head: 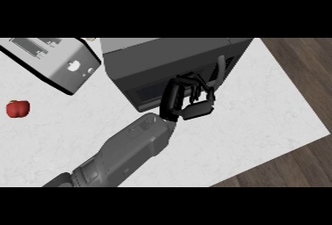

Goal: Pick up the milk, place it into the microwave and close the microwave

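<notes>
The dark grey microwave (170, 56) stands at the back middle of the white counter (259, 114). Its door (153, 91) looks flat against the front, with a vertical handle (221, 70) at its right end. My left hand (189, 102) is up against the door's front, fingers bent and curled near the handle, holding nothing. I see no milk anywhere; the inside of the microwave is hidden. My right hand does not show.
A silver toaster-like appliance (53, 60) lies at the back left. A small red fruit (18, 108) sits at the left edge. The counter ends at the right and lower right, with wooden floor (304, 66) beyond.
</notes>
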Motion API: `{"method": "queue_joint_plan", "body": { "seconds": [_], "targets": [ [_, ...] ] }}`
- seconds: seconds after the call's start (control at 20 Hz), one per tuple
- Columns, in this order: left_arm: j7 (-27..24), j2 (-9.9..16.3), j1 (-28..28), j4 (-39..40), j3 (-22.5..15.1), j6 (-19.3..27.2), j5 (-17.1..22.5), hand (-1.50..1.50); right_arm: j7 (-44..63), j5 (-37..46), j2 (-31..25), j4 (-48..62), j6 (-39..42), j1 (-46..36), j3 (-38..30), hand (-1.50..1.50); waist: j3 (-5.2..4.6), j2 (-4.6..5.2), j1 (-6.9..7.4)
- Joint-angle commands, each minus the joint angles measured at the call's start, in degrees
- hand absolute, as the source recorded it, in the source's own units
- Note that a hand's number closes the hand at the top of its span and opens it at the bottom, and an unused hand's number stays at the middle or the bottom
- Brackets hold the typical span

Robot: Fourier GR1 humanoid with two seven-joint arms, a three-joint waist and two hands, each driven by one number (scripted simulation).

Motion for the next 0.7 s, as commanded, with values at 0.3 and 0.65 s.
{"method": "queue_joint_plan", "body": {
  "seconds": [0.3, 0.65],
  "targets": [
    [0.71, 0.03, -5.09, 4.17, 1.26, -0.7, 2.81, 1.5, -0.5, -3.01, -1.93, 4.92, 2.83, -2.51, -0.99, -1.5, -0.1, 0.61, -0.35],
    [0.08, 0.03, -5.34, 4.51, -0.05, -1.25, 4.02, 1.5, 0.14, -4.15, -3.97, 8.0, 3.89, -4.46, -1.45, -1.5, -0.1, 1.08, -0.24]
  ]
}}
